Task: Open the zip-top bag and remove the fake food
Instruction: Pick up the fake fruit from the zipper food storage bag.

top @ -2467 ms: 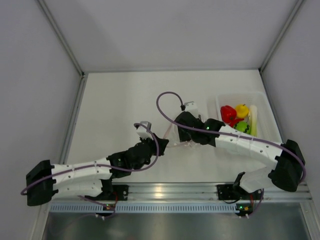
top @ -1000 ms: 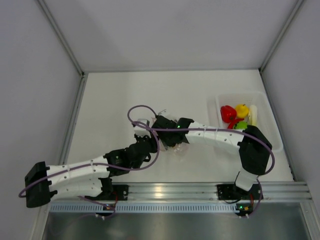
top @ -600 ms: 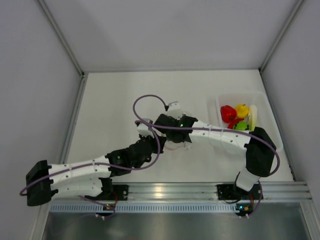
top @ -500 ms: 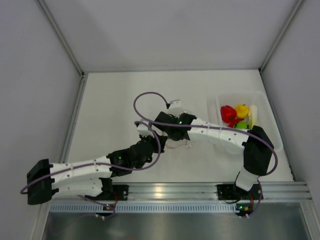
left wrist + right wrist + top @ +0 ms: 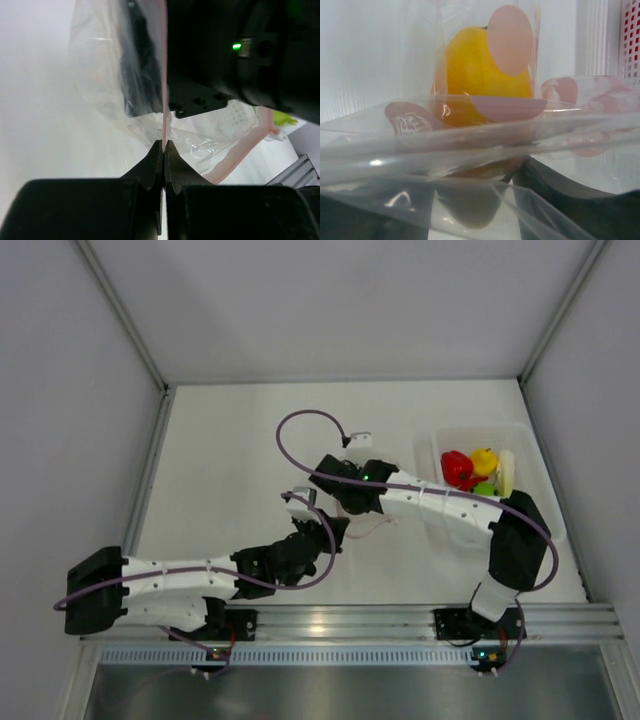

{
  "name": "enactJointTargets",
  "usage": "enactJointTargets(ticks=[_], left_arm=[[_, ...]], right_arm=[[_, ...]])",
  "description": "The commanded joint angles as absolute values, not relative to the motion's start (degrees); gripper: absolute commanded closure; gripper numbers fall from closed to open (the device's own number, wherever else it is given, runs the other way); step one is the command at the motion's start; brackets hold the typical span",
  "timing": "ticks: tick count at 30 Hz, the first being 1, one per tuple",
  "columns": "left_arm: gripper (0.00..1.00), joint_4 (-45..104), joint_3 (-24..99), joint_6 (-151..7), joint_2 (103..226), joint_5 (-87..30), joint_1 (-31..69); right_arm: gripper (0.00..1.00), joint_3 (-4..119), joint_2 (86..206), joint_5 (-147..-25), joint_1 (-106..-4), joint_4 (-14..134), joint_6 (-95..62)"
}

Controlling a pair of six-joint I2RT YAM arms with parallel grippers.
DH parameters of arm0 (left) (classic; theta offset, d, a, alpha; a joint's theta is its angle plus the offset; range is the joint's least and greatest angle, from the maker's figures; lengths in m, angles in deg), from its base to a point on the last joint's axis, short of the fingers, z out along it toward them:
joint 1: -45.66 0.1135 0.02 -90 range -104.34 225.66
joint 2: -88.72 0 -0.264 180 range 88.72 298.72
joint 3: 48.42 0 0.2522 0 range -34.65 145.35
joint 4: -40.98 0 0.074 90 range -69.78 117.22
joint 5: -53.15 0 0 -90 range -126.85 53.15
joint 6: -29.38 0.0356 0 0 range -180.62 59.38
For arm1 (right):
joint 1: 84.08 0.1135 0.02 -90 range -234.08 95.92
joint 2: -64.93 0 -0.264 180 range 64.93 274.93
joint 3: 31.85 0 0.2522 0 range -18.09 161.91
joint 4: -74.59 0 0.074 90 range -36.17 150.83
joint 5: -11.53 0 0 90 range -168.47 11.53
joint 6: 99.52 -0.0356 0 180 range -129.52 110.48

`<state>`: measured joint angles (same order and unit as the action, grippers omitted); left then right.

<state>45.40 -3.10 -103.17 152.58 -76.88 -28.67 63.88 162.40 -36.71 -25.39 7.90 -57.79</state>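
Observation:
The clear zip-top bag (image 5: 372,526) hangs between both arms at mid-table. My left gripper (image 5: 164,146) is shut on its pink zip strip (image 5: 163,75), seen in the left wrist view. My right gripper (image 5: 342,502) reaches into the bag's mouth. In the right wrist view, a yellow fake food piece (image 5: 480,65) sits between its fingers (image 5: 560,192), veiled by crinkled plastic (image 5: 470,140), and the right gripper (image 5: 470,180) looks shut on it. More fake food lies in the tray: a red pepper (image 5: 456,467), a yellow piece (image 5: 485,460), a green ball (image 5: 484,490) and a pale stalk (image 5: 506,475).
The translucent white tray (image 5: 540,502) stands at the right side of the table, close to the right arm's elbow (image 5: 515,540). Grey walls close in the table on the left, right and far sides. A purple cable (image 5: 300,425) loops above the right wrist.
The right gripper has moved a little to the left and away from the near edge. The left gripper still holds the bag's zip strip.

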Motion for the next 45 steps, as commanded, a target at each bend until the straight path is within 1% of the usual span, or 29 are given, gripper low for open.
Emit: enactJointTargets(ticks=[1, 4, 8, 10, 14, 18, 20, 23, 28, 33, 36, 39, 45], left_arm=[[1.00, 46.65, -5.91, -106.76, 152.71, -79.74, -29.75], [1.00, 46.73, -6.70, -108.43, 155.42, -82.28, -29.75], [1.00, 46.74, -7.40, -111.33, 158.59, -83.78, -29.84], [1.00, 46.65, -7.93, -112.47, 158.95, -86.40, -29.93], [1.00, 46.56, -8.90, -114.32, 160.70, -89.31, -30.28], [1.00, 46.73, -8.73, -116.61, 162.29, -90.37, -30.72], [1.00, 46.74, -7.85, -116.78, 162.72, -91.95, -32.47], [1.00, 46.82, -5.39, -115.73, 162.64, -96.08, -35.80], [1.00, 46.91, -2.14, -113.54, 163.25, -98.02, -38.45], [1.00, 46.91, -0.29, -112.57, 164.65, -99.16, -38.72], [1.00, 46.91, 1.37, -110.46, 166.50, -101.53, -38.72], [1.00, 47.00, 1.47, -110.63, 168.43, -102.33, -38.54], [1.00, 46.91, 0.94, -111.16, 169.93, -103.65, -37.93]], right_arm=[[1.00, 63.04, 155.64, -38.72, -26.95, 14.68, -59.88], [1.00, 59.96, 151.95, -45.49, -28.44, 19.16, -59.18], [1.00, 58.55, 147.82, -45.07, -28.98, 18.29, -59.35], [1.00, 57.85, 145.80, -45.77, -29.33, 18.29, -59.26], [1.00, 52.68, 140.53, -49.98, -30.47, 23.12, -59.35], [1.00, 50.38, 138.50, -50.69, -30.56, 25.22, -60.92], [1.00, 48.71, 138.67, -48.60, -29.77, 27.07, -61.90], [1.00, 49.58, 141.74, -44.90, -27.84, 25.50, -64.53], [1.00, 50.37, 145.78, -43.13, -27.31, 25.67, -68.58], [1.00, 55.20, 150.62, -41.21, -26.43, 21.90, -72.17], [1.00, 57.92, 152.73, -40.06, -23.88, 20.59, -72.44], [1.00, 58.64, 152.21, -40.76, -22.91, 20.14, -71.66], [1.00, 56.18, 146.85, -43.12, -22.30, 20.31, -71.13]])
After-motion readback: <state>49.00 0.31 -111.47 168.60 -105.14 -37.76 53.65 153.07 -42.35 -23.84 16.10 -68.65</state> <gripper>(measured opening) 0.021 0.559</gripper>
